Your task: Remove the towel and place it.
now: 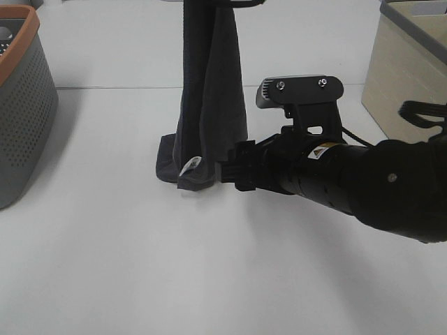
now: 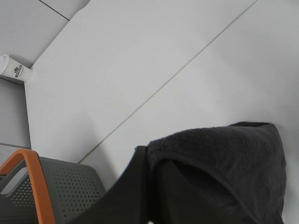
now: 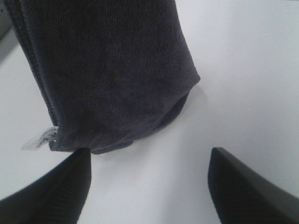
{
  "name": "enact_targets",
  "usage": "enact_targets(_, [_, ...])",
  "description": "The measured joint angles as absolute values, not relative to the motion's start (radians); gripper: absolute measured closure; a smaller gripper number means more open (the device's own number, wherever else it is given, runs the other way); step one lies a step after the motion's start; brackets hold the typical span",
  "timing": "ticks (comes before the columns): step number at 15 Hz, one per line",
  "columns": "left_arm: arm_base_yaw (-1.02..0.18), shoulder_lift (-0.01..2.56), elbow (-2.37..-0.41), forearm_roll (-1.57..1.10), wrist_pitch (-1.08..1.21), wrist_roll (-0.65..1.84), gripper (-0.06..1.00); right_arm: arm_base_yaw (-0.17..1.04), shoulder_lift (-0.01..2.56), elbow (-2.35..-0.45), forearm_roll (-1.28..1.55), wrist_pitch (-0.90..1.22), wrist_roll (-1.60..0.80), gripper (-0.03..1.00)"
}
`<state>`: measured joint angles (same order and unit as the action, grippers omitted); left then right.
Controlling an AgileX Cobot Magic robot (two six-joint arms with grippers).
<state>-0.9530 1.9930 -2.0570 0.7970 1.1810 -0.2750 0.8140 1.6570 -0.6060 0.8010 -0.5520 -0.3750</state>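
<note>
A dark grey towel (image 1: 209, 98) hangs straight down from the top edge of the exterior high view. Its lower end rests folded on the white table (image 1: 140, 265). A small white label (image 1: 190, 165) shows near the bottom. My left gripper (image 2: 152, 186) holds the towel's upper part; the cloth (image 2: 224, 163) bulges beside its dark finger (image 2: 131, 196). In the exterior view this gripper is cut off by the top edge. My right gripper (image 1: 229, 172) is open and low over the table, just right of the towel's lower end. In the right wrist view (image 3: 149, 163) its fingers stand apart, and the towel (image 3: 107, 70) hangs just beyond them.
A grey perforated basket with an orange rim (image 1: 21, 105) stands at the left edge; it also shows in the left wrist view (image 2: 42, 196). A beige box (image 1: 405, 63) stands at the back right. A white paper cup (image 2: 14, 70) sits far off beyond the table.
</note>
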Motion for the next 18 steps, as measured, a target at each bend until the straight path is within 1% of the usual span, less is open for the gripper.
enact_targets(3, [-0.953, 1.993, -2.057, 0.779, 1.145, -0.272, 0.94, 0.814, 1.661, -0.614, 0.717, -0.541, -0.260, 0.24])
enact_targets(5, [-0.953, 1.993, -2.057, 0.770, 1.123, -0.258, 0.94, 0.814, 1.637, -0.614, 0.672, -0.462, -0.213, 0.24])
enact_targets(8, [-0.953, 1.993, -2.057, 0.737, 1.077, -0.252, 0.94, 0.814, 1.603, -0.616, 0.649, -0.403, -0.173, 0.24])
enact_targets(12, [-0.953, 1.998, -2.057, 0.701, 1.040, -0.249, 0.94, 0.814, 1.665, -0.693, 0.649, -0.389, -0.157, 0.24])
enact_targets(14, [-0.953, 1.998, -2.057, 0.701, 1.040, -0.249, 0.94, 0.814, 1.735, -0.747, 0.676, -0.390, -0.156, 0.24])
enact_targets(18, [-0.953, 1.998, -2.057, 0.701, 1.040, -0.238, 0.94, 0.814, 1.810, -0.758, 0.717, -0.402, -0.168, 0.25])
